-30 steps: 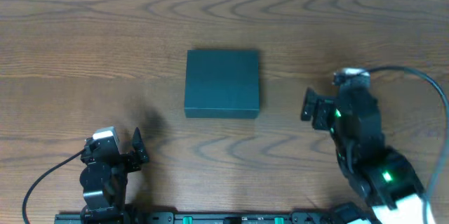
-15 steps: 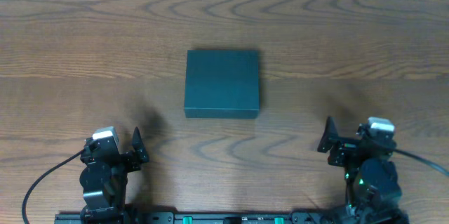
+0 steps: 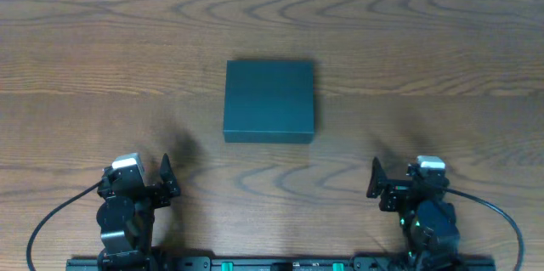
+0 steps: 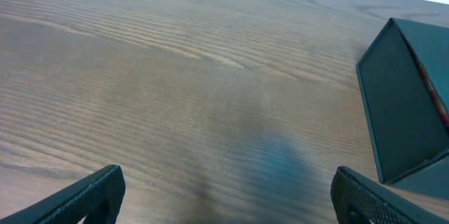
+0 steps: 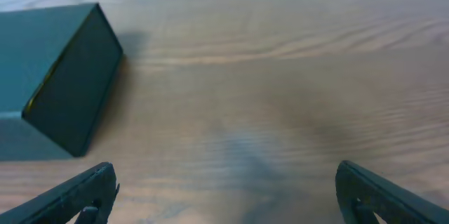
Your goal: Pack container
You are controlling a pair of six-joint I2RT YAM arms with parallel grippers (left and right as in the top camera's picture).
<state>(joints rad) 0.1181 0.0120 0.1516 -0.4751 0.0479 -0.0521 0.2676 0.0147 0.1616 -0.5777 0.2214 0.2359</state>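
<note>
The left pincer (image 4: 228, 199) is spread wide, released. Its two dark fingers (image 4: 91, 192) stand at the lower corners of the left wrist view with only bare wood grain between them. It sits low over the counter (image 3: 102, 67), near the front edge on the left side, and touches nothing.

The right pincer (image 5: 228, 196) is spread just as wide and is also empty. Its fingers (image 5: 77, 196) frame an open stretch of wood. It sits near the front edge on the right, about level with the left one.

The box (image 3: 269, 99) lies flat on the counter ahead of both arms, roughly midway between them and well apart from each. From overhead its lid looks closed, showing a plain dark teal top with one long side facing the arms. In the left wrist view a corner of it shows at the right edge, with a thin reddish streak along a seam. In the right wrist view it fills the upper left, with a faint yellowish line along one edge.

A black cable (image 3: 51, 220) curves away from the left arm, and another (image 3: 501, 220) curves away from the right arm.
</note>
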